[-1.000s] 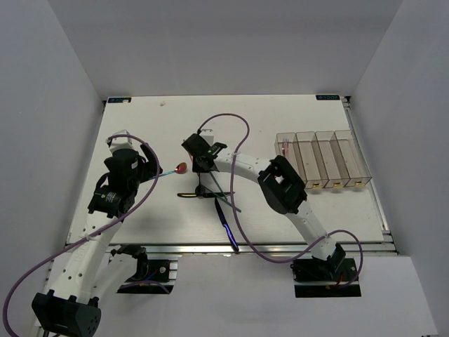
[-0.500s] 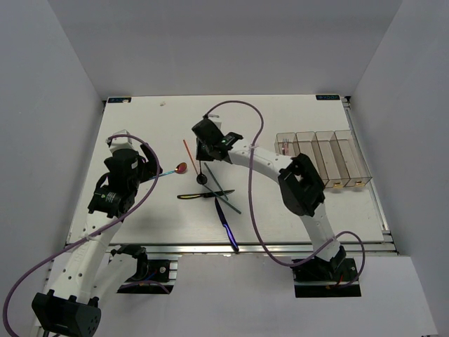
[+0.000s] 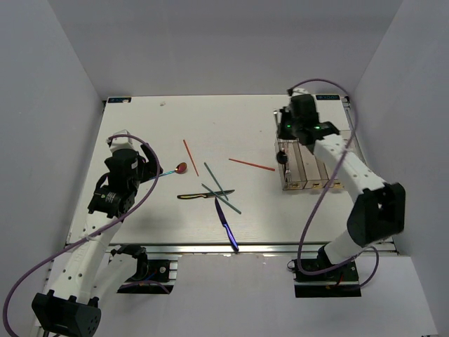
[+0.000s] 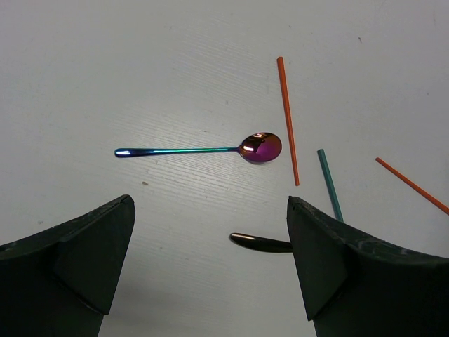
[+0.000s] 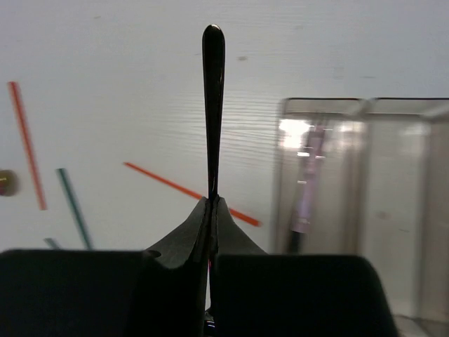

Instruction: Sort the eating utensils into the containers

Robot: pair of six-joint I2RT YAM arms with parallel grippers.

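My right gripper (image 3: 282,144) (image 5: 212,201) is shut on the black spoon (image 5: 213,105), whose slim end sticks out past the fingertips. It hangs at the left edge of the row of clear bins (image 3: 330,166) (image 5: 354,175). My left gripper (image 3: 144,166) (image 4: 210,205) is open and empty above the table, just left of the red-bowled spoon (image 3: 182,168) (image 4: 261,147). Two red chopsticks (image 3: 190,152) (image 3: 251,164), two teal chopsticks (image 3: 217,181), a dark knife with a yellowish handle (image 3: 200,196) and a blue knife (image 3: 226,225) lie mid-table.
A blurred slim pinkish piece (image 5: 306,182) lies in the leftmost bin. Purple cables loop along both arms. The table's right edge (image 3: 382,203) runs close beside the bins. The right arm covers part of the bin row from above.
My right arm has swung from the middle of the table to the left end of the bins, carrying the black spoon. The left arm has not moved.
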